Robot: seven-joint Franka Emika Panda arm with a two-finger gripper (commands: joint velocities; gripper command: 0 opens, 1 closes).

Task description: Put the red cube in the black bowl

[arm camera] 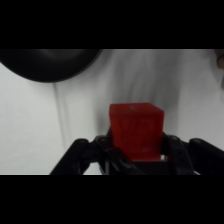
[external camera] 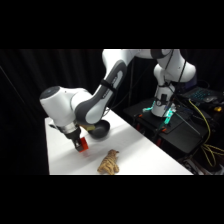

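The red cube (arm camera: pixel 136 130) fills the lower middle of the wrist view, clamped between the black fingers of my gripper (arm camera: pixel 135 150). From the side, the gripper (external camera: pixel 80 145) holds the red cube (external camera: pixel 83 144) just above the white table, left of centre. Behind the gripper the glossy black bowl (external camera: pixel 101 131) sits on the table, partly hidden by the arm. The wrist view catches the black bowl (arm camera: pixel 47 64) at the upper left, apart from the cube.
A tan striped plush toy (external camera: pixel 109 163) lies near the table's front edge, right of the gripper. Black equipment with cables (external camera: pixel 197 117) stands beyond the table's right side. The white table (external camera: pixel 145 150) runs toward the right.
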